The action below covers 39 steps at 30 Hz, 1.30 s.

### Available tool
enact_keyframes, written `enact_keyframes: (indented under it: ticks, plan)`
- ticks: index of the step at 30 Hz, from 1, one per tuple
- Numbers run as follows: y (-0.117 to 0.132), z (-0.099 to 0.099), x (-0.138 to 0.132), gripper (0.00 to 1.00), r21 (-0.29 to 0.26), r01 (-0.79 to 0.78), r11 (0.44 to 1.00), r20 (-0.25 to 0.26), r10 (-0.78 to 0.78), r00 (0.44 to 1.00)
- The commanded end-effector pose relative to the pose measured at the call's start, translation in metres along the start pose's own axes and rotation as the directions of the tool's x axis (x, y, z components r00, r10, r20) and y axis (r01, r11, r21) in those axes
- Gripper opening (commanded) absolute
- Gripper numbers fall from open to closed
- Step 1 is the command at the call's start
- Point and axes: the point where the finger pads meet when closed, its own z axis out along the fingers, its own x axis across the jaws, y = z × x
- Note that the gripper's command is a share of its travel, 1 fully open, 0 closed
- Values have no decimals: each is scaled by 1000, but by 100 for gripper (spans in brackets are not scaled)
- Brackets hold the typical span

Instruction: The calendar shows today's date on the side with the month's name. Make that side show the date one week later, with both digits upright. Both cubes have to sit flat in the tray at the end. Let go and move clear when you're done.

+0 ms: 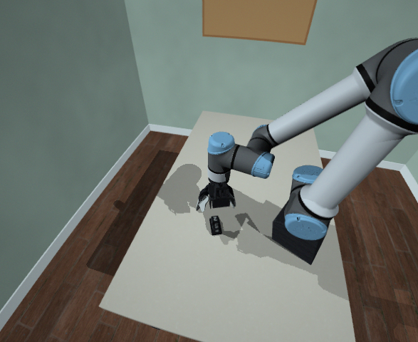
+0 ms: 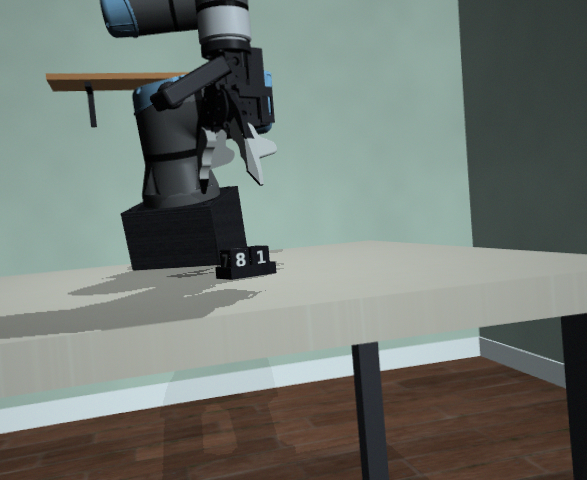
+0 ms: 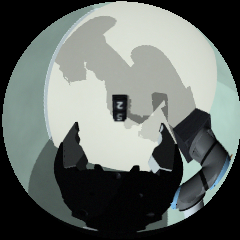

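The black tray holds two black number cubes side by side. In the exterior view, the left cube shows an upright 8, with a dim 7 on its left side. The right cube shows an upright 1. Both cubes appear seated. The wrist view shows the cube tops, one cube with a 2 and the other cube with what looks like a 5. The calendar is small in the top view. I cannot read the month's name. My gripper is open and empty above the calendar, not touching it.
The robot's black base block stands on the table beside the calendar. A brown shelf is on the wall, away from the calendar. The arm's shadow falls around the tray.
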Motion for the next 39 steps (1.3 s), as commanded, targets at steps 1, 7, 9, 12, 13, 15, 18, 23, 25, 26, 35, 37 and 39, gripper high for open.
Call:
enact_keyframes:
  ticks: [1,7,9,12,13,15,18,23,25,26,35,37,39]
  plan:
    - [0,0,0,100,0,0,1000,1,0,1000]
    - [0,0,0,100,0,0,1000,1,0,1000]
    - [0,-2,0,100,0,0,1000,1,0,1000]
    - [0,-6,0,100,0,0,1000,1,0,1000]
    - [0,-8,0,100,0,0,1000,1,0,1000]
    - [0,-14,0,100,0,0,1000,1,0,1000]
    - [0,-26,0,100,0,0,1000,1,0,1000]
    - [0,-44,0,100,0,0,1000,1,0,1000]
    - [0,-49,0,100,0,0,1000,1,0,1000]
    - [0,-53,0,100,0,0,1000,1,0,1000]
    - [0,-74,0,100,0,0,1000,1,0,1000]
    - [0,-74,0,100,0,0,1000,1,0,1000]
    - [0,-74,0,100,0,0,1000,1,0,1000]
